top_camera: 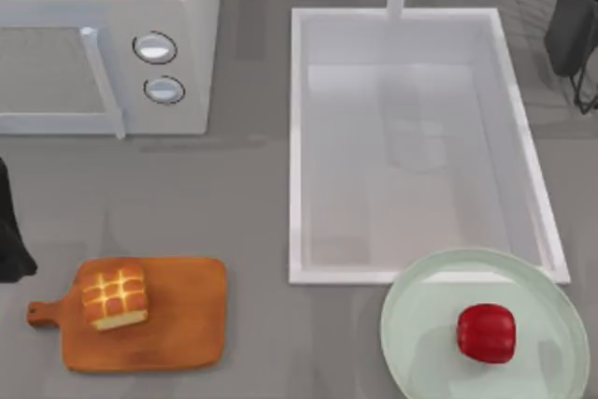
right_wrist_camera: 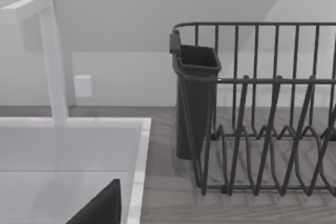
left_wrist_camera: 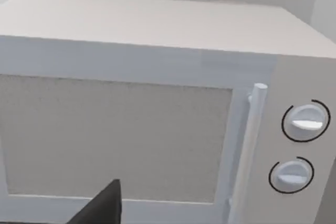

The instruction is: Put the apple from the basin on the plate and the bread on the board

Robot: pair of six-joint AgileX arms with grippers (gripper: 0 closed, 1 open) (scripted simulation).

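- Top view: the apple (top_camera: 487,333) is seen resting on the plate (top_camera: 420,343), at about the plate's centre, at the table's near right. The plate overlaps the near right corner of the basin (top_camera: 295,137); nothing is seen inside the basin.
- Top view: the bread (top_camera: 114,294) lies on the board (top_camera: 177,320), toward the handle end, at the near left. Both placements are judged to match the task, so the work appears finished.
- Top view: the left arm (top_camera: 11,240) is seen as a dark shape at the left edge, beside the board but apart from it. The right arm (top_camera: 575,25) is not in sight. Both are judged parked, drawn back so the placed items are left undisturbed.
- Left wrist view: the microwave (left_wrist_camera: 157,103) is faced squarely, with its door handle and two knobs in sight. One dark fingertip (left_wrist_camera: 102,208) is seen at the frame's edge; whether the left claw is open or closed cannot be told. Nothing is seen held.
- Right wrist view: the faucet (right_wrist_camera: 50,56), the basin rim and a dark wire dish rack (right_wrist_camera: 252,119) with a cutlery cup are seen. One dark fingertip (right_wrist_camera: 102,208) is in sight; the right claw's state cannot be told either.
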